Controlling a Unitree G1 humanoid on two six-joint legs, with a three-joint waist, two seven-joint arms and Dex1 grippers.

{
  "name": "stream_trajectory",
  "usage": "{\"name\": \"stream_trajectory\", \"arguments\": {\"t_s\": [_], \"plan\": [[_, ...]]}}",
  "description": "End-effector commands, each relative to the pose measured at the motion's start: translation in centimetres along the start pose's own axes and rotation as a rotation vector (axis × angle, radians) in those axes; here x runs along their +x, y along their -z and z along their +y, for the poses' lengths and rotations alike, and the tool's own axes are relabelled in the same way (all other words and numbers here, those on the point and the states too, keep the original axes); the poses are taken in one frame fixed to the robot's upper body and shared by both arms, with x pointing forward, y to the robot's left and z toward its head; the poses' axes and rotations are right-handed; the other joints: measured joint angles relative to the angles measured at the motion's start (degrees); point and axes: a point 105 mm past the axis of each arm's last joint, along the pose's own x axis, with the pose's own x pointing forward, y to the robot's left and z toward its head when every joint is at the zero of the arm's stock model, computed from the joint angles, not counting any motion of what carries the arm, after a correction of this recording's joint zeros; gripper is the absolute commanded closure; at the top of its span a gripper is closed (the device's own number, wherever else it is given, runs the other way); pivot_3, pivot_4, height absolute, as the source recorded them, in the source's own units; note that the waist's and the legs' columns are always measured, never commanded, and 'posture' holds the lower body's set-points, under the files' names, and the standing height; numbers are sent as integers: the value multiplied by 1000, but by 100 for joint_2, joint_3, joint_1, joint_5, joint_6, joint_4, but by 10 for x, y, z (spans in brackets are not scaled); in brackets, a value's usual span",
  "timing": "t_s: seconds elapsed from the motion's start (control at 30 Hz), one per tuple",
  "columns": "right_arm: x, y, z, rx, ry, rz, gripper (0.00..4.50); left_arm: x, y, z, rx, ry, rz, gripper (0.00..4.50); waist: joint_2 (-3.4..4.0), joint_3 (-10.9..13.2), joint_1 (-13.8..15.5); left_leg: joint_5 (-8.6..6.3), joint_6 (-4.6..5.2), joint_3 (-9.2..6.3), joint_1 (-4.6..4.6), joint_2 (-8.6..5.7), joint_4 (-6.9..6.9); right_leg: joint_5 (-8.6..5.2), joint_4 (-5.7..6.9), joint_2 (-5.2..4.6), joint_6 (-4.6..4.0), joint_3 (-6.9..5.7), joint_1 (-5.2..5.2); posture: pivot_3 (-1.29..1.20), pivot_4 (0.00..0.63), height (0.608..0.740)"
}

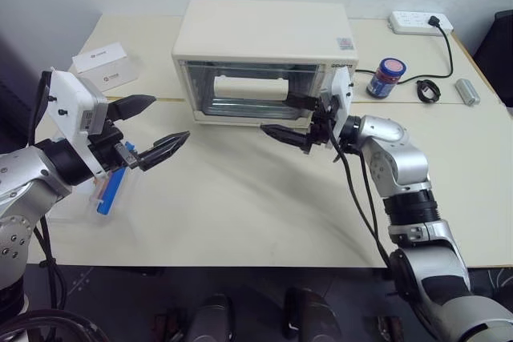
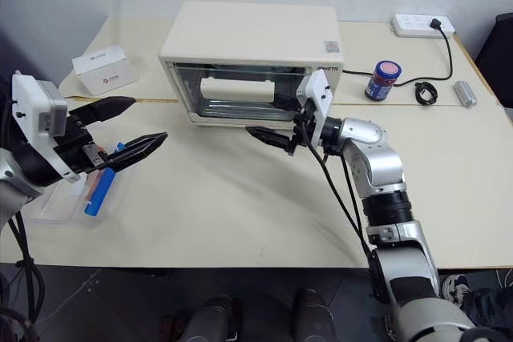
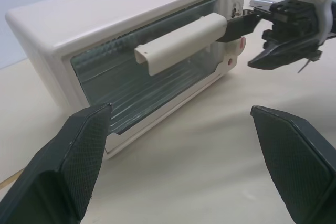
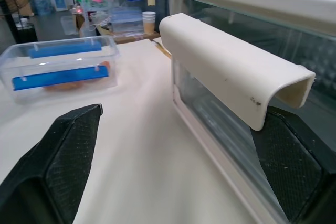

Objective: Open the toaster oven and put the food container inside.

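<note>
The cream-white toaster oven (image 1: 264, 42) stands at the back of the table with its glass door shut. Across the door runs the cream bar handle (image 1: 250, 87). My right gripper (image 1: 290, 118) is open and points left at the handle's right end. Its upper finger (image 3: 237, 24) lies against that end and its lower finger hangs below it, in front of the door. The clear food container (image 4: 60, 69) with blue clips rests on the table at the near left. My left gripper (image 1: 156, 127) hovers open and empty well above the container, partly hiding it.
A small white cardboard box (image 1: 104, 66) sits left of the oven. To the oven's right are a jar (image 1: 386, 78), a black band (image 1: 427, 91), a silver cylinder (image 1: 466, 91) and a power strip (image 1: 421, 22) with its black cable. Bare tabletop (image 1: 240, 198) lies before the oven.
</note>
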Motion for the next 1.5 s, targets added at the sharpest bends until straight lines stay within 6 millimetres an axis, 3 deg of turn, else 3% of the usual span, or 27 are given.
{"name": "stream_trajectory", "arguments": {"t_s": [0.03,0.07,0.17,0.33,0.47,0.6,0.93,1.1,1.27,1.37,1.5], "plan": [[-1,-14,16,-33,-66,-43,19,2,-10,6,44,-13,-28,0,0,0,1,0,0,1,0,0,0,0,0,0,0,1,-1,0,150,740],[-1,-10,20,-25,-71,-33,19,5,-13,9,51,-17,-42,0,0,0,2,0,0,2,-1,0,0,0,0,0,0,1,-1,0,150,740],[-2,2,29,-10,-76,-12,0,13,-25,17,58,-22,-95,594,-1,0,7,0,0,2,-1,0,0,0,1,1,0,0,-2,0,150,740],[-1,15,37,16,-56,1,0,32,-37,35,129,-32,-96,2128,-1,0,-5,0,-1,11,2,0,-1,0,4,3,1,6,-5,0,150,740],[-1,20,40,25,-40,0,0,49,-31,44,183,-19,-45,3299,-1,0,-3,0,-1,21,2,0,0,0,9,4,1,14,-11,0,150,740],[-1,20,41,30,-18,-8,0,66,-10,42,230,29,54,4463,-1,0,-1,0,0,23,2,0,0,0,11,5,1,16,-14,0,150,740],[-16,17,43,25,44,4,0,88,10,26,231,135,125,4463,-4,1,5,-1,1,26,-1,0,1,1,12,5,1,18,-16,0,150,740],[-73,24,55,12,117,165,0,88,25,1,236,258,180,4463,-6,2,119,-5,8,23,-4,-2,5,1,12,3,1,17,-16,0,150,740],[-108,10,77,46,88,233,0,82,46,-18,224,321,252,4463,-11,6,142,-11,18,40,-6,-4,11,8,-4,2,15,31,-16,0,150,740],[-118,-3,83,55,87,237,0,82,65,-23,203,304,305,4463,-14,7,145,-11,19,50,6,2,12,8,0,6,15,43,-13,0,150,740],[-114,-16,81,55,96,207,0,85,85,-29,185,284,358,4463,-18,9,155,-10,19,52,6,6,18,10,0,10,18,48,-12,0,150,740]]}}
